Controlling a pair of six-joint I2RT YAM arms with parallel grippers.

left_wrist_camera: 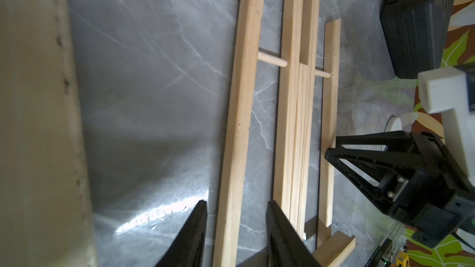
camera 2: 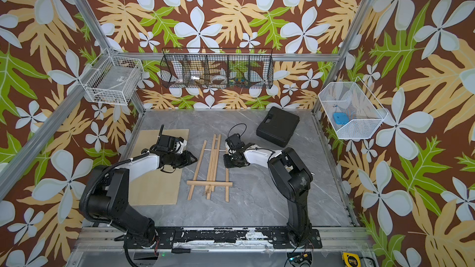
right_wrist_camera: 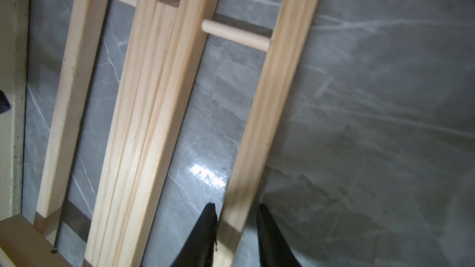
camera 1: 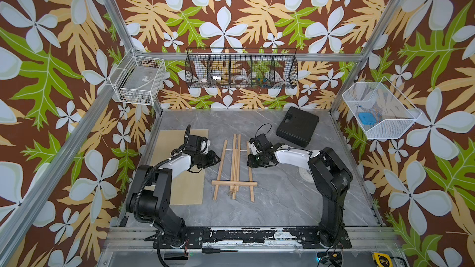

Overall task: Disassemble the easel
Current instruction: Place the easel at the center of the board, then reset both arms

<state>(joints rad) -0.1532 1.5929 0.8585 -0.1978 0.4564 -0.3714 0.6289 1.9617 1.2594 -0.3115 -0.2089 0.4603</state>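
The easel lies flat on the grey marble table in both top views, its ledge bar across the near end. My left gripper is open and straddles the left outer leg, with a gap on each side. My right gripper is part open around the right outer leg, its fingers not clamping it. The doubled centre slats and the dowel crossbars lie between the two legs.
A pale plywood board lies under the left arm. A black case sits at the back right, and a white disc lies beside the right arm. Wire baskets hang on the walls. A screwdriver rests on the front rail.
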